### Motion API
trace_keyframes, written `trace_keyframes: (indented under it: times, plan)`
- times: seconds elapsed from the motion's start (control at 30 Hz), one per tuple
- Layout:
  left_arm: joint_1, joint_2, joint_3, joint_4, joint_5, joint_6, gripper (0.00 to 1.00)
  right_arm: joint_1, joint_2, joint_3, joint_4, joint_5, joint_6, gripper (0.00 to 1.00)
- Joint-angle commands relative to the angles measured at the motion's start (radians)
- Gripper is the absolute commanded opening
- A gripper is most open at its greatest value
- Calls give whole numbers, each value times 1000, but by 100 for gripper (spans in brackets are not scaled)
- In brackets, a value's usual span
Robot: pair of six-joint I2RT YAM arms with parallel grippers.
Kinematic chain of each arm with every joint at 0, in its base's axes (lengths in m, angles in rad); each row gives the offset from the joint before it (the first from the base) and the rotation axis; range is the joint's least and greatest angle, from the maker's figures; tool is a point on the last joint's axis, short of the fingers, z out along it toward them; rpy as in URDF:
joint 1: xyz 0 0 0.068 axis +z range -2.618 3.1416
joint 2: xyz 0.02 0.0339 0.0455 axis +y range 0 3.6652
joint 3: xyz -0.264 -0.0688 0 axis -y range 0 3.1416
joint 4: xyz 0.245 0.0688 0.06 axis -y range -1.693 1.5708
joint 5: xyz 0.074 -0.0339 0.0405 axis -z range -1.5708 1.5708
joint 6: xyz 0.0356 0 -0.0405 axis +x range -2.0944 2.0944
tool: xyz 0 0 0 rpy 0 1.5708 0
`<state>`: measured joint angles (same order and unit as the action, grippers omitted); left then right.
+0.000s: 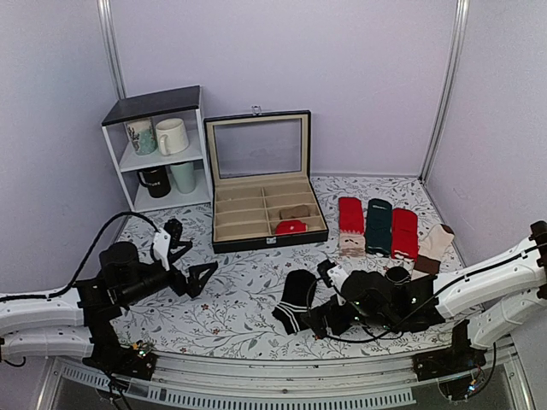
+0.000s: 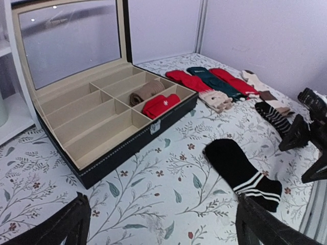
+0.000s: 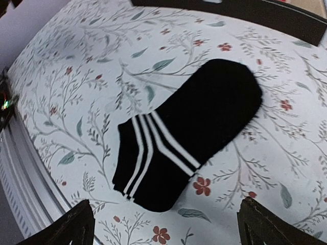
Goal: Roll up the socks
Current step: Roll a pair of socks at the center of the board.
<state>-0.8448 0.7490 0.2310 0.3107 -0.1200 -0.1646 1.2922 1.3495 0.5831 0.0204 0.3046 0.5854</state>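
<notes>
Hovering right gripper (image 3: 163, 204) spread | sock (image 3: 189, 132) flat just ahead, untouched | left gripper (image 2: 162, 201) spread, well apart

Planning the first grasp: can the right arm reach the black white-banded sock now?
Probably yes: the right gripper hangs open close by the black sock, which lies flat, uncovered, on the table.

Black sock (image 3: 204, 117) with white cuff bands, white leafy floral tablecloth (image 3: 76, 66)

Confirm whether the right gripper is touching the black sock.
Apart. Right wrist view: right gripper fingers spread wide, patterned tablecloth showing between each and the black sock.
</notes>
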Motion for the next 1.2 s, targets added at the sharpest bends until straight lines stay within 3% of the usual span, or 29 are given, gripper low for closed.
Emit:
trace_keyframes:
  times: [0.0,0.3,0.5,1.17]
  plan:
    - [-48,22,-39,36,83,26,100,25,87,9,241,-181,-194,97]
    - [-65,18,-73,59,92,33,95,64,194,42,319,-206,-404,86]
    - [-75,32,-67,44,96,26,93,63,249,42,353,-272,-428,60]
    - [-109,188,-37,120,110,34,92,64,349,-24,432,-203,-451,45]
